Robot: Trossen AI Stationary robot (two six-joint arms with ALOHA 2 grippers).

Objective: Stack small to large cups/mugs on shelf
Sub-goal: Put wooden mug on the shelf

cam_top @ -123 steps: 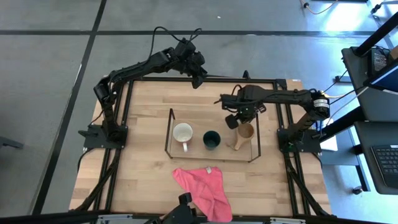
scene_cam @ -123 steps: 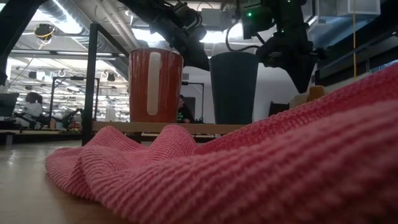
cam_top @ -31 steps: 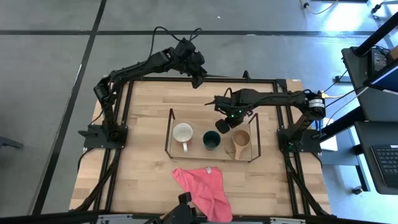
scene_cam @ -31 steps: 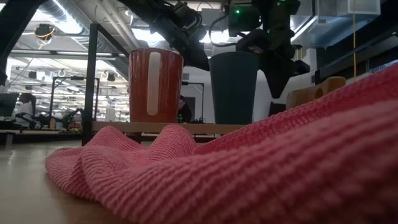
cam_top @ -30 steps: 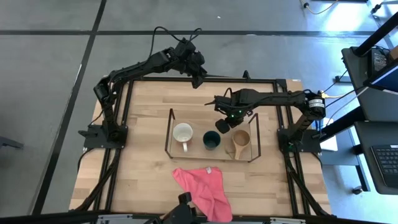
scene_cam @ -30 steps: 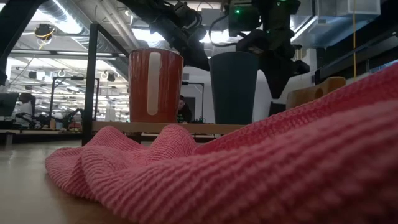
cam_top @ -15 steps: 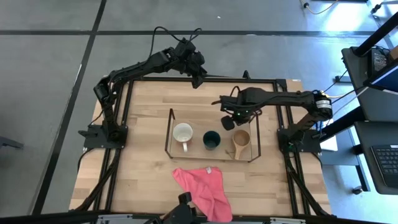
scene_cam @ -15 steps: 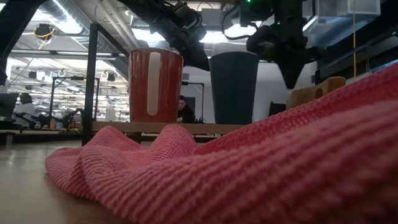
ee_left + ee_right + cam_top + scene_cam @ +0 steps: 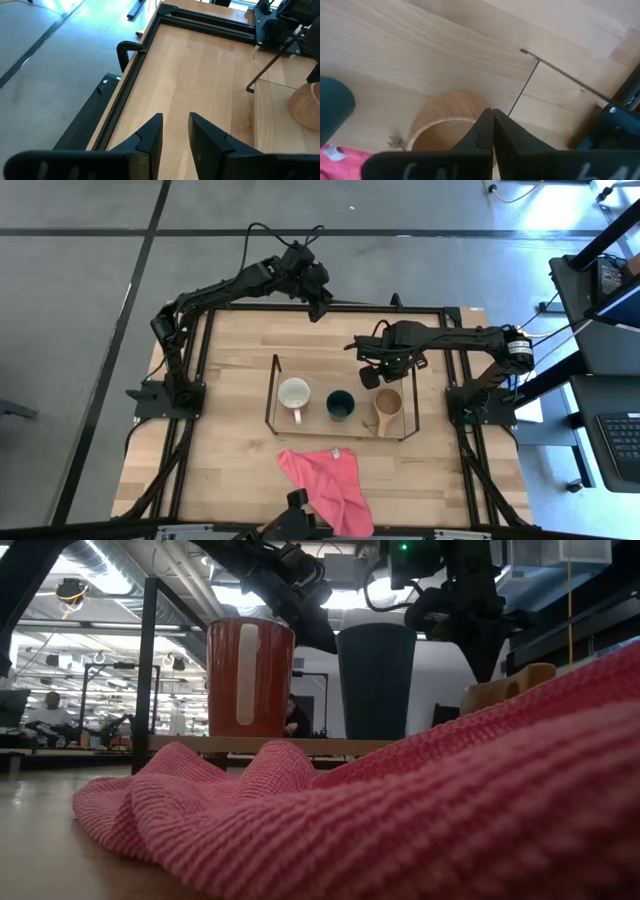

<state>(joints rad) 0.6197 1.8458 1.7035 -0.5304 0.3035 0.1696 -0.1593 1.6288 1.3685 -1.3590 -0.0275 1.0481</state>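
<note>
The right gripper, fingers pressed together and empty, is held just above the tan wooden cup on the shelf, beside the dark green cup and mug. The wooden cup is probably light and rigid, best pinched at its rim. The left gripper is parked part-open at the far table edge.

Table top: pale wood boards, smooth matt finish, visible grain and plank joints. Edged by a black metal frame, matt. Shelf: thin black metal rods over a light wood base. Mug: glossy reddish outside, glossy white inside, ceramic look. Dark green cup: smooth, matt, material cannot be told. Wooden cup: tan wood, fine grain, smooth satin surface. Cloth: pink, coarse ribbed knit, rough and soft-looking. Left gripper and right gripper fingers: dark matt plastic or coated metal, not distinguishable.
</note>
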